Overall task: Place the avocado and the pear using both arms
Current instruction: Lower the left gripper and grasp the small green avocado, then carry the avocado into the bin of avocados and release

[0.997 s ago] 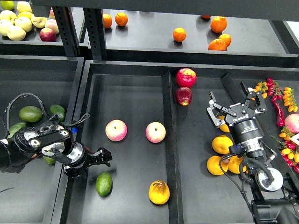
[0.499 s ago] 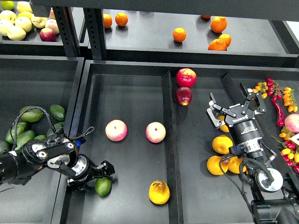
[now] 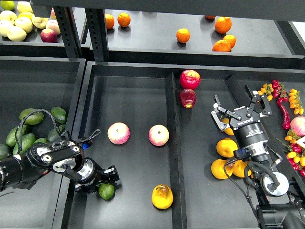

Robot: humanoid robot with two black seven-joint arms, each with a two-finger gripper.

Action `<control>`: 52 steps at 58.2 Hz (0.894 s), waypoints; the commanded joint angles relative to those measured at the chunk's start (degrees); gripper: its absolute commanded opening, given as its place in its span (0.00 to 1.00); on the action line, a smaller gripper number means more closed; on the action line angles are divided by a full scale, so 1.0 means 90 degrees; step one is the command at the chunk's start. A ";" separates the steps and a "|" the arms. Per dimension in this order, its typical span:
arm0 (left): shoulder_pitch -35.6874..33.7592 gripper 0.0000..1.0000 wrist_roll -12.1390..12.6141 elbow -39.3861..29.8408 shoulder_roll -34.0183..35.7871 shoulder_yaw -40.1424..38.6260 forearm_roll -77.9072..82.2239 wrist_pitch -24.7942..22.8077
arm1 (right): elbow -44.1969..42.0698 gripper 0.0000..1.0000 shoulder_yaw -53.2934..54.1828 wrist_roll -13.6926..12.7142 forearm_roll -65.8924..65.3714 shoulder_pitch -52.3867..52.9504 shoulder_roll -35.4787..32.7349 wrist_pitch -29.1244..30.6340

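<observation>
Left tool (image 3: 108,177) is right over the avocado (image 3: 106,191) in the middle bin, near its front-left corner. It looks clamped on the fruit, but the fingers are dark and end-on, so can't tell for sure.

Right tool (image 3: 238,112) hangs spread wide, holding nothing, over the oranges (image 3: 227,147) bin, well apart from the pear (image 3: 162,196).

Risks: the avocado is smooth and tapered (a shallow pinch could squirt it out sideways); the bin wall (image 3: 75,200) sits close beside the left wrist.

The avocado's long axis seems to run roughly front-back, half hidden. Pear lies stem end up-frame, blotch showing.
</observation>
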 commanded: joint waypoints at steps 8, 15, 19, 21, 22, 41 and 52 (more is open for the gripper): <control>-0.0662 0.54 -0.0001 -0.0219 0.0538 -0.0283 -0.0201 0.0001 | -0.0052 0.99 -0.0004 0.0001 0.0000 0.0006 0.0000 0.0000; -0.0994 0.54 -0.0001 -0.0405 0.1085 -0.0283 -0.0514 0.0001 | -0.0052 0.99 0.0006 -0.0009 0.0000 0.0006 0.0000 0.0000; -0.1131 0.54 -0.0001 -0.0473 0.1543 -0.0283 -0.0641 0.0001 | -0.0043 0.99 0.0006 -0.0009 0.0000 -0.0004 0.0000 0.0000; -0.1151 0.54 -0.0001 -0.0493 0.1748 -0.0283 -0.0709 0.0001 | -0.0052 0.99 0.0006 -0.0009 0.0000 -0.0004 0.0000 0.0000; -0.1160 0.54 -0.0001 -0.0503 0.1875 -0.0283 -0.0748 0.0001 | -0.0052 0.99 0.0006 -0.0009 0.0000 -0.0004 0.0000 0.0000; -0.0702 0.55 -0.0001 -0.0630 0.3419 -0.0244 -0.0954 0.0001 | -0.0052 0.99 -0.0004 -0.0009 0.0000 0.0006 0.0000 0.0000; -0.0165 0.56 -0.0001 -0.0493 0.3449 -0.0273 -0.0993 0.0001 | -0.0052 0.99 0.0006 -0.0019 0.0000 0.0006 0.0000 0.0000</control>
